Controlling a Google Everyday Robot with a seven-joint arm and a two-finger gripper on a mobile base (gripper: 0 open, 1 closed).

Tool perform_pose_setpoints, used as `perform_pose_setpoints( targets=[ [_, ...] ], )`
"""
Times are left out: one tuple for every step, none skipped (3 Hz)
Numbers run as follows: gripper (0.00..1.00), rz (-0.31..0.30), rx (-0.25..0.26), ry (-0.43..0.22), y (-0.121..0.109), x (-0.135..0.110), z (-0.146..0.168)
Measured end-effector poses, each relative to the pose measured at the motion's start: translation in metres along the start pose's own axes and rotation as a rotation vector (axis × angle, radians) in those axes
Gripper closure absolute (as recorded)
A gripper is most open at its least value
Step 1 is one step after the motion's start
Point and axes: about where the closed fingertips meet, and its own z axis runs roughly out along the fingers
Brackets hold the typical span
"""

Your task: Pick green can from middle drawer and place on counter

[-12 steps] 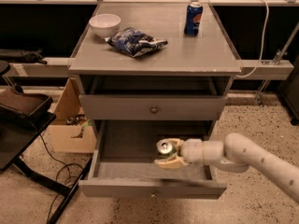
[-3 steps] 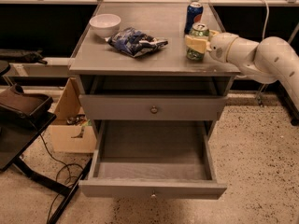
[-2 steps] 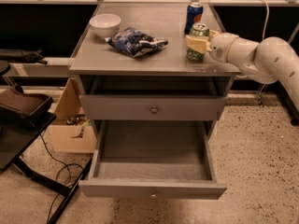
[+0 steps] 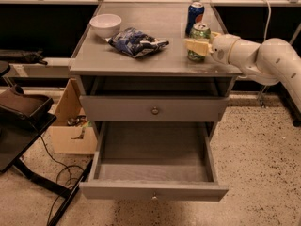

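Note:
The green can [image 4: 201, 32] stands upright at the right front of the counter [image 4: 141, 62], just in front of the blue Pepsi can [image 4: 194, 15]. My gripper [image 4: 195, 43] reaches in from the right and is opening at the green can, with one cream finger [image 4: 196, 46] across its front. The can's base looks level with the counter top. The middle drawer [image 4: 153, 147] is pulled wide open below, and its grey floor is bare.
A white bowl [image 4: 105, 24] and a blue snack bag [image 4: 137, 42] lie on the counter's left and middle. The upper drawer [image 4: 154, 108] is closed. A cardboard box [image 4: 70, 124], a black seat [image 4: 21, 107] and floor cables [image 4: 59, 173] are on the left.
Four seconds ago my gripper held the can inside the open middle drawer. Now it is releasing it on the counter's right front. Over the last second it has barely moved.

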Motion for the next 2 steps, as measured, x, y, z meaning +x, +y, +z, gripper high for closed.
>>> perform_pose_setpoints(
  targets=[
    [0.00, -0.006, 0.000, -0.005, 0.000, -0.007, -0.001],
    [0.00, -0.037, -0.001, -0.031, -0.002, -0.041, -0.008]
  ],
)
